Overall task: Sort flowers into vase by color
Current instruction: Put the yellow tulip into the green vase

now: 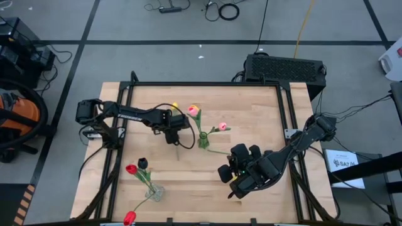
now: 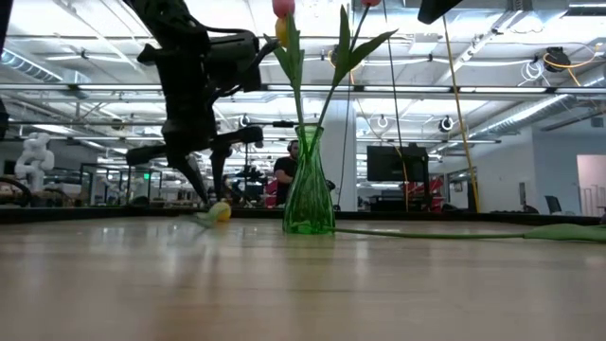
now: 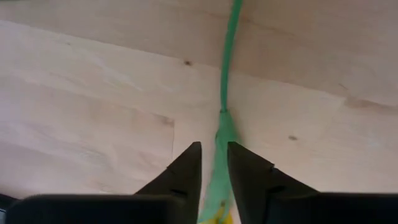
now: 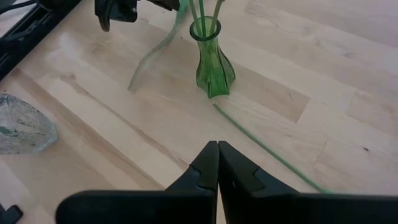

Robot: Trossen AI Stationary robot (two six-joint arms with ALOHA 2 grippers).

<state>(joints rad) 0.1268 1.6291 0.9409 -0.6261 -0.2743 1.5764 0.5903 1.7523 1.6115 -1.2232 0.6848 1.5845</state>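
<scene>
A yellow tulip lies on the table left of the green vase [image 1: 203, 140]; its head [image 2: 220, 212] rests on the wood and its stem [image 4: 147, 64] trails toward the near edge. My left gripper [image 3: 214, 158] comes down over it, slightly open. The green vase holds a pink-and-yellow tulip [image 1: 194, 110] and a pink one [image 1: 222, 126]. A clear vase [image 1: 155, 192] holds a red tulip [image 1: 130, 169] and a black one [image 1: 142, 163]. My right gripper [image 4: 217, 149] hovers shut, near-right of the green vase. My left gripper has the yellow tulip's stem [image 3: 222, 124] loose between its two fingers, just below the head, where a leaf widens it. The fingers come from above, slanting down, and straddle the stem. The head and the far stem end still lie on the table.
A loose green stem [image 4: 267, 148] lies on the wood just near-right of the green vase, between it and my right gripper. A red tulip [image 1: 129, 218] lies at the table's near edge, left of centre. Bare wood shows between the two vases.
</scene>
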